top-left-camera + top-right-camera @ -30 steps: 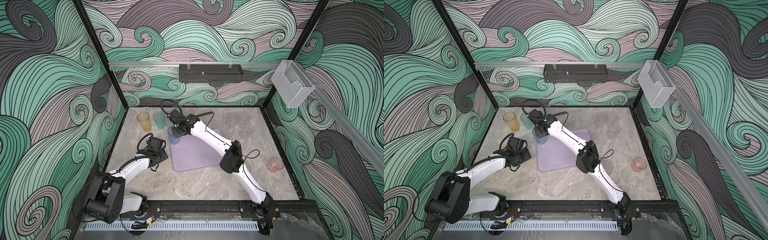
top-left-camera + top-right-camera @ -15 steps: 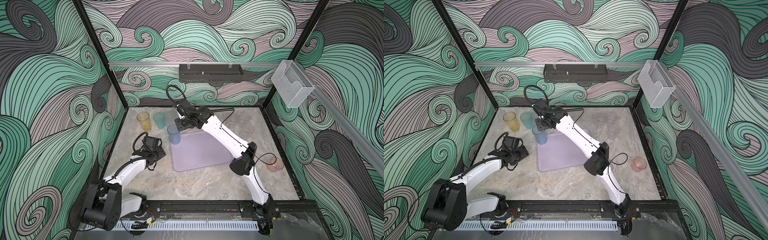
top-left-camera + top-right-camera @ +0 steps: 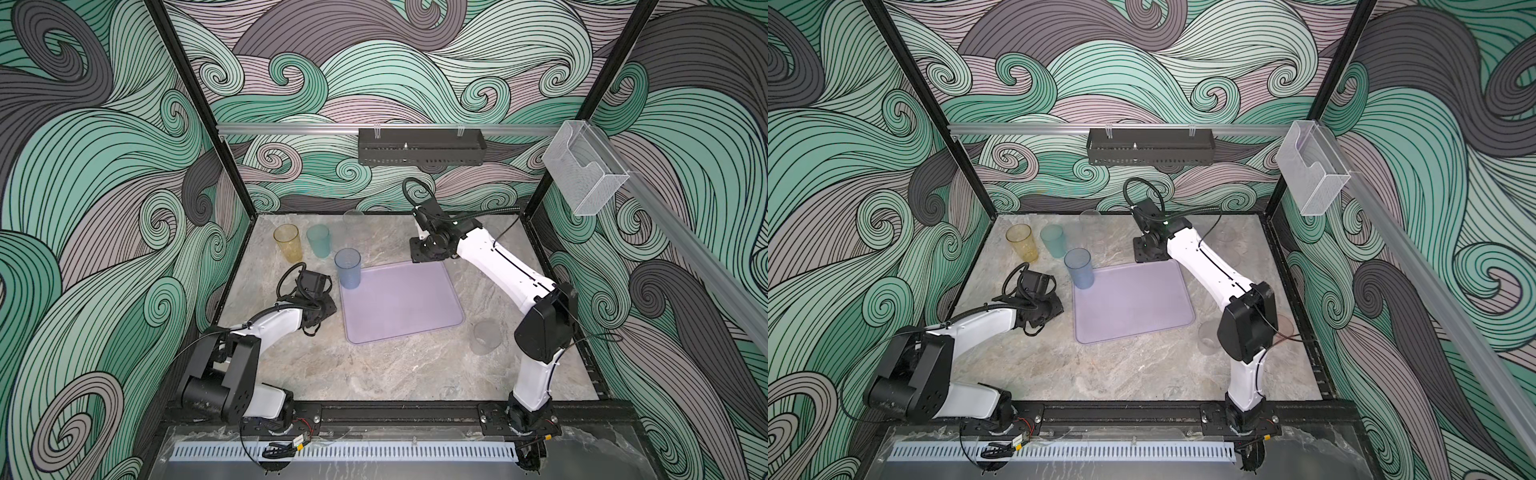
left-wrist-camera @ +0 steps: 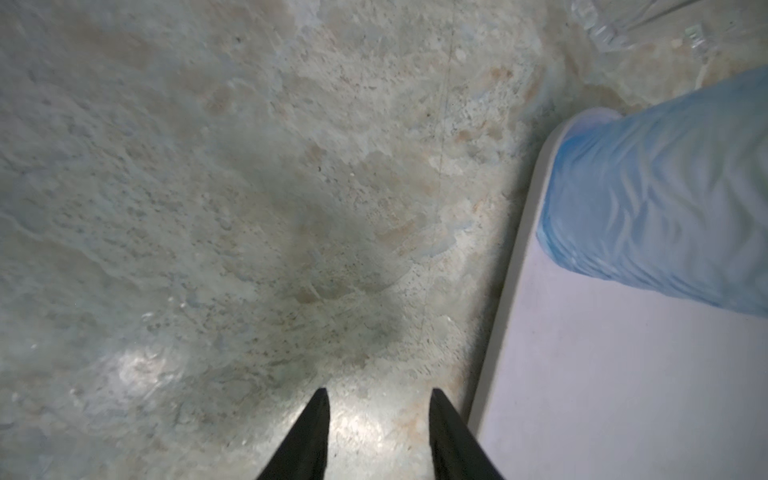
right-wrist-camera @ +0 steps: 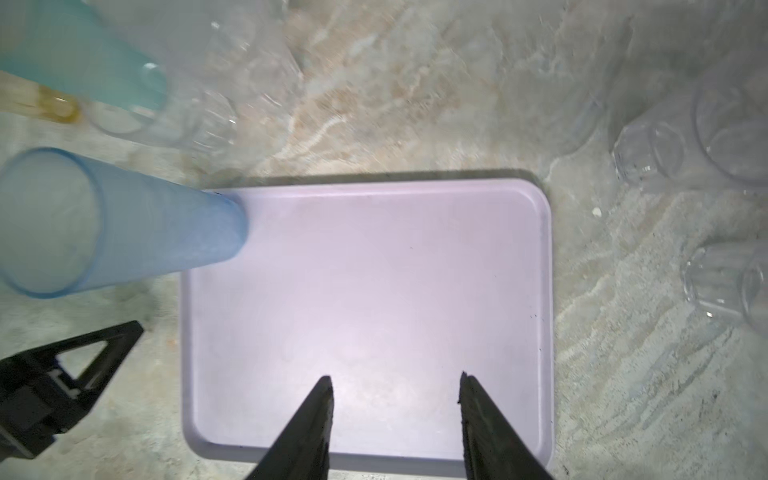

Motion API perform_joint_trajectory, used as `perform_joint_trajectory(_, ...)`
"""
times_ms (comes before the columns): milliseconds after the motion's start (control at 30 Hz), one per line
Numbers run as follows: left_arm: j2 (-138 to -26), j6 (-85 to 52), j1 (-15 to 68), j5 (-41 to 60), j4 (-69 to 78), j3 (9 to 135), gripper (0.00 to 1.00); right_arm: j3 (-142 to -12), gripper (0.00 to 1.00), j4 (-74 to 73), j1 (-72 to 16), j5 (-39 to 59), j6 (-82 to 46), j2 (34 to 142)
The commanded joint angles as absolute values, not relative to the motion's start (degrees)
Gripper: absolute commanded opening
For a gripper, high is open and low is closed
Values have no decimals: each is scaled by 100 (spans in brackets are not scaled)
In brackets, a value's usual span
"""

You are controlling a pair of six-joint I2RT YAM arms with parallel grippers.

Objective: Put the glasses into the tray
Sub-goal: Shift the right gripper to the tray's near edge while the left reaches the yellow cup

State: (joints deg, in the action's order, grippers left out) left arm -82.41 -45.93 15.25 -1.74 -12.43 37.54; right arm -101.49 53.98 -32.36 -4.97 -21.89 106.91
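Our left claw [image 4: 378, 415] stands with its jaws partly apart and nothing between them, over bare table [image 4: 208, 208] just beside the left edge of the tray [image 4: 602, 374]. Our right claw [image 5: 395, 399] is likewise parted and empty; it hangs above the tray and touches nothing.

The blue tumbler [image 5: 124, 224] stands upright in the tray's far left corner, the one glass in it. The amber tumbler [image 3: 287, 243] and teal tumbler [image 3: 319, 241] stand side by side near the table's far left corner.

In both top views the wrists hide the jaws, so we see the gaps only in the wrist views. The right wrist view shows clear glasses [image 5: 648, 153] on the table past the tray's right edge, which are faint from above. In a top view we see a pink cup [image 3: 1283, 328] by the table's right edge, partly behind the right elbow. A clear cup [image 3: 484, 336] stands near the tray's near right corner.
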Motion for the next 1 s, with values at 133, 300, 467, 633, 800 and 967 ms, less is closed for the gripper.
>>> perform_joint_trajectory(133, -8852, -4553, 1604, -255, -1075, 4160, 43, -8775, 48, 4590, -2233, -569, -2514, 10398)
perform_joint_trajectory(300, -9191, -4671, 1615, -96, -915, 4196, 39, -8097, 48, 4191, -1652, -454, -2681, 10481)
perform_joint_trajectory(467, -9381, -4676, 1635, -124, -780, 4308, 39, -7789, 47, 3950, -1382, -447, -2642, 10732)
perform_joint_trajectory(633, -9737, -4676, 1653, -124, -668, 4592, 39, -7549, 47, 3749, -1368, -264, -2651, 11004)
perform_joint_trajectory(800, -9877, -4676, 1655, -124, -554, 4624, 39, -7263, 46, 3587, -1397, -196, -2645, 11008)
perform_joint_trajectory(967, -9778, -4676, 1660, -124, -661, 4703, 39, -6846, 46, 3490, -1675, -100, -2628, 10859)
